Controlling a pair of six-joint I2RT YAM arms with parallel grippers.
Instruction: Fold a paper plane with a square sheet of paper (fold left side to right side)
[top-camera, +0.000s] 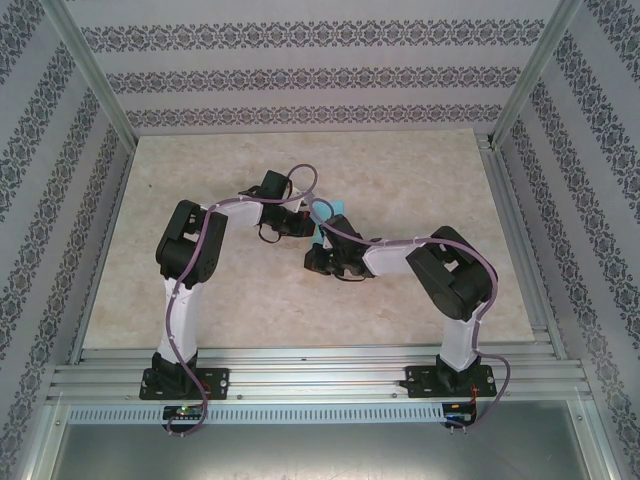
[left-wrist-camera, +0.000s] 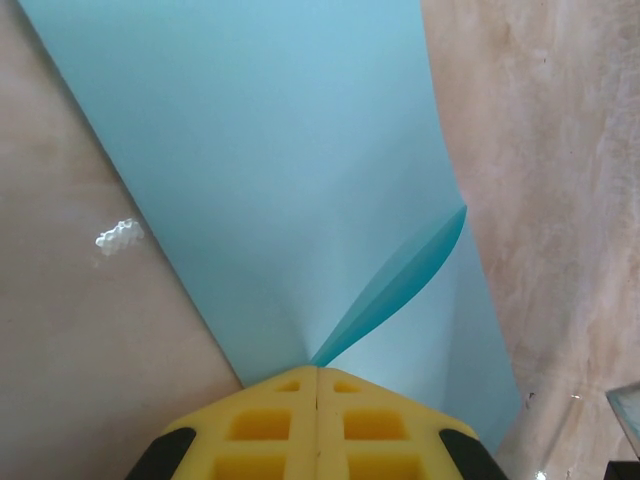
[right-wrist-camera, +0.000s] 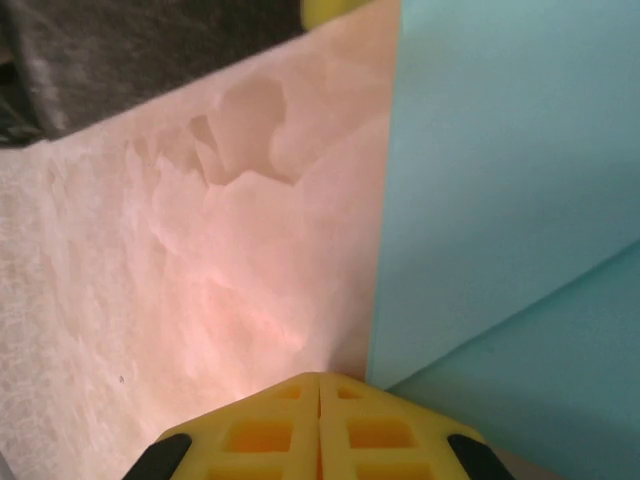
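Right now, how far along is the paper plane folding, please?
Done: the sheet of paper already shows one layer lapped over another. In hand: the left gripper and right gripper, both shut, sit with tips at the paper. Left: no pointed plane shape yet; most folds seem to remain.

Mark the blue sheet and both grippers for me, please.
square sheet of paper (left-wrist-camera: 290, 140), left wrist view, on its broad flat face.
left gripper (left-wrist-camera: 318, 372), left wrist view, where the shut yellow tips meet.
right gripper (right-wrist-camera: 320, 378), right wrist view, where the shut yellow tips meet.
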